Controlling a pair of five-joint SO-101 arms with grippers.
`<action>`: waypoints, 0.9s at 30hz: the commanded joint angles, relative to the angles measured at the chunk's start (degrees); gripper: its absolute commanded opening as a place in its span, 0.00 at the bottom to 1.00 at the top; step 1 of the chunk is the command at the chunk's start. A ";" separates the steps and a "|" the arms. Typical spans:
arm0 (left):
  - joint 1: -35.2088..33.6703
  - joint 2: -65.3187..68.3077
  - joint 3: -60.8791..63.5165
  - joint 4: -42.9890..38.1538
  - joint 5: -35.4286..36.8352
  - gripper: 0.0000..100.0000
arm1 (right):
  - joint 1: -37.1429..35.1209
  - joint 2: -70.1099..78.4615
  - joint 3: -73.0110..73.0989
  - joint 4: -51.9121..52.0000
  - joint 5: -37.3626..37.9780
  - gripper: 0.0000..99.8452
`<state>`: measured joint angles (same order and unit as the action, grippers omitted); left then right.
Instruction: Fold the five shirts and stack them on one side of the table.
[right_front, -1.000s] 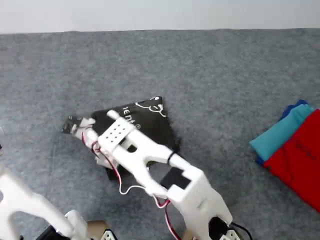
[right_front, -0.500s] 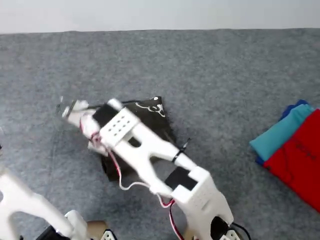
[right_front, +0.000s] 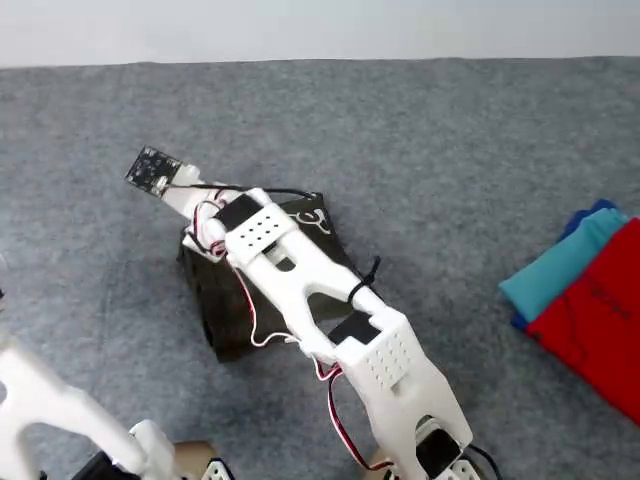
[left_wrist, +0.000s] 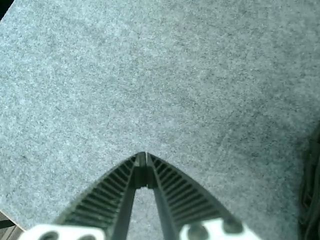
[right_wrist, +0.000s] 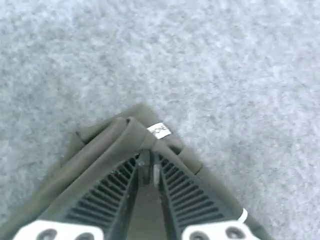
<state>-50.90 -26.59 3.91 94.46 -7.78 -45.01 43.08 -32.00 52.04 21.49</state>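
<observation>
At the near left edge of the high view stands the left arm (right_front: 50, 400). Its claw (left_wrist: 145, 162) is pressed together tip to tip with nothing between the ribbed fingers, hanging over bare grey bench (right_front: 420, 150). Left of centre lies the black shirt (right_front: 215, 305), folded into a compact packet with a white print showing at its far corner. The right arm (right_front: 300, 290) stretches diagonally across it from the near edge. The right claw (right_wrist: 148, 167) is drawn narrow and pinches a folded edge of the dark cloth, which wraps around the fingertips beside a small white label (right_wrist: 160, 131). Well apart, at the right edge, the teal shirt (right_front: 560, 265) and red shirt (right_front: 600, 320) lie folded over a blue shirt (right_front: 592, 213).
</observation>
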 joint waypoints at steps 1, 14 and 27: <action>0.09 -1.76 -0.57 -0.62 -0.35 0.01 | 0.04 -3.03 -3.52 -1.10 -2.46 0.14; 0.44 -1.41 -0.31 -0.88 -0.35 0.01 | -1.10 1.27 -3.52 -5.58 -6.42 0.14; 0.44 -1.67 -0.31 -0.62 -0.35 0.01 | 1.71 -5.05 -21.71 15.96 -6.42 0.14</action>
<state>-50.90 -26.59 3.91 94.46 -7.78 -44.84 43.78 -47.12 62.51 15.69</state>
